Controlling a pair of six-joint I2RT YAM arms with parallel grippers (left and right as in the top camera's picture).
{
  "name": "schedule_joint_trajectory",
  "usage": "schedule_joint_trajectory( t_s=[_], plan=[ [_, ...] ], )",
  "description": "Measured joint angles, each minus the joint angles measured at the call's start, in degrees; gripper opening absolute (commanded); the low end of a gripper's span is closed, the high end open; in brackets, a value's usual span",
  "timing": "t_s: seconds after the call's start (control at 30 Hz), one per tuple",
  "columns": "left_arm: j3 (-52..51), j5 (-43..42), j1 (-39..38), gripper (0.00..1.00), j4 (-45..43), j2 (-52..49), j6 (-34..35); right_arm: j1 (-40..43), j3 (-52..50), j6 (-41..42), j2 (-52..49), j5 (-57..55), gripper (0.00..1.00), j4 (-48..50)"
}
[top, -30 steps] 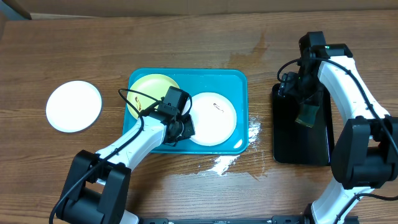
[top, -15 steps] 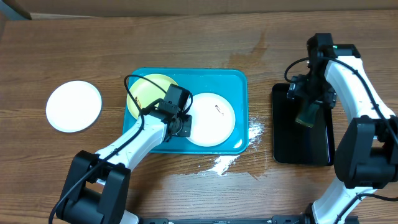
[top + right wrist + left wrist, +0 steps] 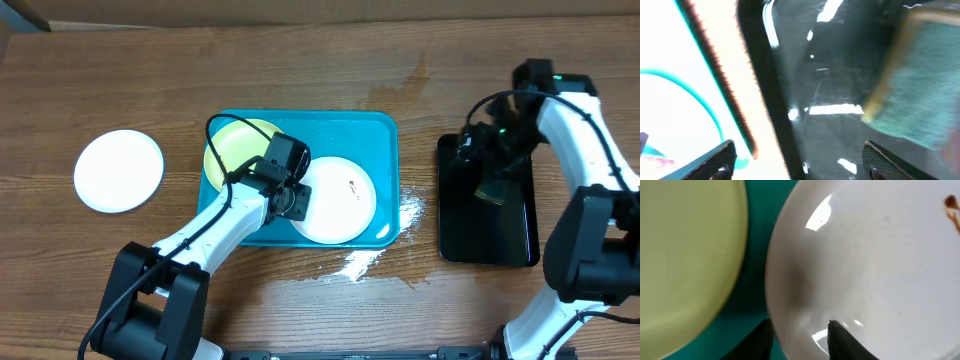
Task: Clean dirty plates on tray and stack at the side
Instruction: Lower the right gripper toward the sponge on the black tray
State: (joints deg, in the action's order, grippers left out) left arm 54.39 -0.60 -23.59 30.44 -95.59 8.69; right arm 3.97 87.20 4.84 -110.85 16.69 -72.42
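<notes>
The turquoise tray (image 3: 385, 135) holds a pale yellow-green plate (image 3: 232, 148) at its left and a white plate (image 3: 340, 200) with a small dark smear at its right. The smear (image 3: 952, 207) shows in the left wrist view. My left gripper (image 3: 293, 200) is at that white plate's left rim (image 3: 790, 280); its jaws stand apart, open, one finger (image 3: 842, 340) on the plate and the other (image 3: 760, 342) just outside the rim. Another white plate (image 3: 118, 170) lies on the table at far left. My right gripper (image 3: 482, 165) hangs open over a black tray, nothing between its fingers.
The glossy black tray (image 3: 485, 240) sits at the right with a green sponge (image 3: 497, 185) lying on it, beside the right gripper (image 3: 800, 160). White glare lies on the wood by the turquoise tray's front right corner. A damp stain (image 3: 410, 78) marks the table behind.
The smeared white plate has slid toward the tray's front left, and my left gripper's jaws have widened. The right arm has swung rightward, its gripper staying over the black tray.
</notes>
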Motion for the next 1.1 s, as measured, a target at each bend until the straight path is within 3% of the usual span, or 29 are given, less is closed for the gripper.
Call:
schedule_joint_trajectory(
  t_s=[0.2, 0.37, 0.5, 0.8, 0.97, 1.1],
  plan=[
    [0.0, -5.68, 0.0, 0.39, 0.59, 0.0, 1.03, -6.01, -7.87, -0.9, 0.0, 0.92, 0.66, 8.57],
    [0.04, -7.1, 0.0, 0.4, 1.18, 0.0, 1.66, -8.94, -12.96, -1.03, 0.0, 0.59, 0.45, 16.65],
    [0.04, -7.56, 0.0, 0.4, 1.25, 0.0, 2.29, -10.21, -14.51, -1.18, 0.0, -0.44, 0.35, 20.15],
    [0.04, -7.8, 0.0, 0.43, 2.4, 0.0, 3.17, -10.82, -14.56, -1.4, 0.0, -1.05, 0.31, 25.51],
    [0.04, -7.8, 0.0, 0.43, 2.75, 0.0, 3.17, -10.82, -14.58, -1.6, 0.0, -1.11, 0.17, 28.06],
    [0.04, -7.8, 0.0, 0.43, 2.84, 0.0, 3.17, -10.82, -14.58, -1.4, 0.0, -1.05, 0.17, 30.21]
  ],
)
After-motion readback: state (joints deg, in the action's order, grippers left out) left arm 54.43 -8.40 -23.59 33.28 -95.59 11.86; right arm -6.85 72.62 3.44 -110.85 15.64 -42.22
